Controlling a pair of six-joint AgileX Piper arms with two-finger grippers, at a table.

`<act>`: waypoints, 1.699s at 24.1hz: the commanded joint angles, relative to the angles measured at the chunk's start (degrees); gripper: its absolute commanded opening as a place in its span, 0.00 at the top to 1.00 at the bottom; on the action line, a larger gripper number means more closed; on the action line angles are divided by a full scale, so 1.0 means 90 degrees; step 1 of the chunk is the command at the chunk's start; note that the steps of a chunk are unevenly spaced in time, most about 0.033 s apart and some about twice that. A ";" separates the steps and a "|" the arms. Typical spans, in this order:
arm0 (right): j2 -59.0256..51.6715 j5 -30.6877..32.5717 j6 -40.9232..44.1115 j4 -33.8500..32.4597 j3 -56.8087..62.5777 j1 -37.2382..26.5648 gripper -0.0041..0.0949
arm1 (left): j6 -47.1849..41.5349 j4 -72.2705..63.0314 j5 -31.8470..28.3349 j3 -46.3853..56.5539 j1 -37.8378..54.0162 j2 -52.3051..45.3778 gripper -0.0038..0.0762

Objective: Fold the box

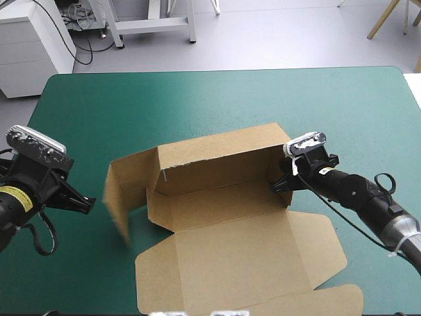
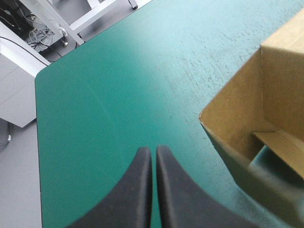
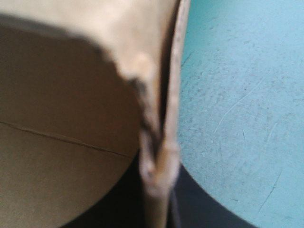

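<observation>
On the right wall of the box (image 1: 223, 204), right hand (image 1: 283, 186) clamps; left hand (image 2: 154, 154) clenched, apart.

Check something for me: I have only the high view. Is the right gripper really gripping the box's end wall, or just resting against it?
Observer: Gripping. In the right wrist view an edge of the box stands between the right gripper's black fingers, which are all but shut on it.
Reviewer: And the left gripper, open or shut?
Observer: Shut. In its wrist view the left gripper's fingers meet with nothing between them.
Reviewer: Is it touching the box?
Observer: No. The box's corner lies ahead of it and to one side, with bare cover between.
</observation>
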 commanded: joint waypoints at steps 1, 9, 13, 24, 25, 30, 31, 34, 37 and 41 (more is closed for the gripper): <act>-0.0143 -0.0075 -0.0022 0.0142 -0.0174 0.0018 0.98 | -0.0065 0.0081 -0.0319 -0.0155 0.0014 -0.0040 0.93; -0.0258 -0.0031 0.0160 0.0084 -0.0594 0.0007 0.98 | -0.0111 0.0092 -0.0301 -0.0155 0.0014 -0.0040 0.93; -0.0397 0.0221 0.0757 -0.0502 -0.1131 0.0007 0.98 | -0.0111 0.0118 -0.0250 -0.0155 0.0014 -0.0040 0.93; -0.0411 0.3376 0.4608 -0.4730 -0.3675 0.0007 0.98 | -0.0111 0.0151 -0.0234 -0.0155 0.0014 -0.0040 0.94; -0.0399 0.3607 0.4726 -0.4730 -0.3827 0.0007 0.98 | -0.0111 0.0151 -0.0211 -0.0155 0.0014 -0.0040 0.94; -0.0078 0.4795 0.5073 -0.4820 -0.4164 0.0007 0.98 | -0.0111 0.0151 -0.0167 -0.0155 0.0014 -0.0040 0.94; 0.0025 0.4928 0.5073 -0.4837 -0.4164 0.0007 0.98 | -0.0111 0.0151 -0.0167 -0.0155 0.0014 -0.0040 0.94; 0.0625 0.5281 0.5115 -0.4778 -0.4164 0.0007 0.98 | -0.0111 0.0151 -0.0142 -0.0155 0.0014 -0.0040 0.94; 0.1404 0.5162 0.5120 -0.4664 -0.4179 0.0007 0.98 | -0.0111 0.0151 -0.0042 -0.0155 0.0014 -0.0040 0.94; 0.2450 0.5114 0.5091 -0.4133 -0.4605 -0.0172 0.98 | -0.0111 0.0151 0.0004 -0.0155 0.0014 -0.0040 0.94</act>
